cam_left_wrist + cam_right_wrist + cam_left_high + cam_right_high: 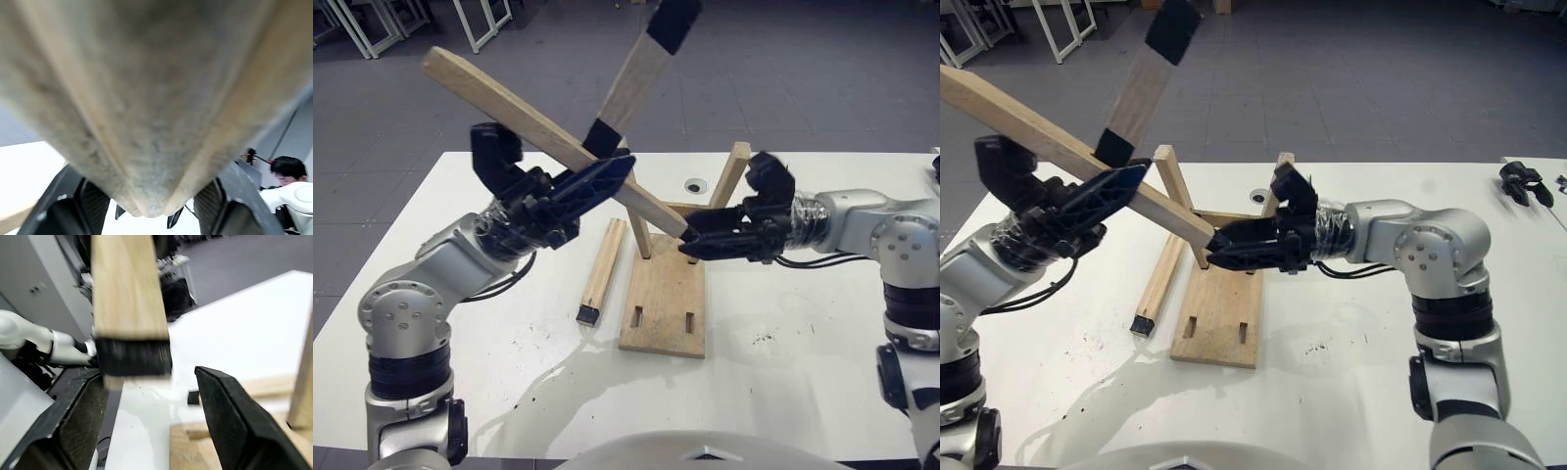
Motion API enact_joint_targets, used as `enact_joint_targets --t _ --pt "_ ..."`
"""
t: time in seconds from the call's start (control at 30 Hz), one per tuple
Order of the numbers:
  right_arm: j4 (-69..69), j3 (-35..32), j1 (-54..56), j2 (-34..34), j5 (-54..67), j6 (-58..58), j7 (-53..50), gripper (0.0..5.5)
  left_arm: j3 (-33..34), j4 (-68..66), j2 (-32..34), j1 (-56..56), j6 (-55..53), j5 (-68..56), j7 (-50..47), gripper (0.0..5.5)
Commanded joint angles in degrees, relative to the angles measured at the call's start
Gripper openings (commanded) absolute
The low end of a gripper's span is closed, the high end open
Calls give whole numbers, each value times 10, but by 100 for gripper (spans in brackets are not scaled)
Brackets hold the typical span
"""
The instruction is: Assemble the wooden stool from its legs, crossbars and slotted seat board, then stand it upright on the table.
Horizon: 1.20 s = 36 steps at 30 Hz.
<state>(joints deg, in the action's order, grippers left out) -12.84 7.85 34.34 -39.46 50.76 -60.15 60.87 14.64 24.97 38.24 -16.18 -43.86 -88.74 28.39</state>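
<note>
Nearest us, the flat slotted wooden seat board [663, 294] is lying on the white bench [803, 392]. A loose pale wooden leg with a black cap [604, 262] is resting just beside it on the robot's left. At the board's far end, a slim wooden upright [642, 235] is standing tilted, and a second wooden upright [732, 174] is leaning to the right of it. The right claw [693, 237] is hanging open there, its fingers straddling the lower end of a long pale wooden bar [499, 98] without clearly pinching it. The left claw [612, 171] is clamping that same bar near its middle, holding it slanted up toward the far left. Beyond, a black-taped wooden leg [631, 83] is rising steeply from beside the left claw.
</note>
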Motion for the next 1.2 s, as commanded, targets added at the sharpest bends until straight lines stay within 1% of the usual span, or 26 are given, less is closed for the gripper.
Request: enact_joint_targets --t 0.03,0.13,0.3,0.37,0.5,0.6,0.7,0.8,0.9,1.0,1.07,1.2 --pt "-7 89 -35 -69 -139 116 54 306 4 0 67 29 11 119 128 204" --pt "-18 162 -44 -78 -258 219 62 306 -43 -9 89 46 65 249 227 204" --pt "-28 251 -65 -59 -406 323 39 306 -113 -45 73 58 149 408 287 204" --pt "-31 272 -69 -53 -442 345 37 306 -126 -49 71 72 166 436 305 204" --pt "-29 317 -73 -37 -525 387 29 306 -134 -55 60 81 176 455 328 204" --pt "-25 340 -79 -51 -611 447 12 306 -138 -55 56 82 177 462 341 204" --pt "-10 335 -67 -67 -677 516 -1 306 -143 -54 52 86 178 469 349 204" --pt "9 317 -60 -62 -703 561 -12 306 -158 -50 36 93 184 485 343 204" --pt "28 295 -57 -57 -716 603 -22 306 -177 -55 5 94 194 505 328 204" --pt "-8 247 -55 -51 -671 566 1 306 -197 -73 -28 89 205 536 302 204" --pt "-32 215 -50 -56 -651 538 14 306 -208 -75 -38 98 211 551 297 204" --pt "-60 175 -49 -68 -639 502 29 306 -219 -95 -46 101 224 574 305 204"
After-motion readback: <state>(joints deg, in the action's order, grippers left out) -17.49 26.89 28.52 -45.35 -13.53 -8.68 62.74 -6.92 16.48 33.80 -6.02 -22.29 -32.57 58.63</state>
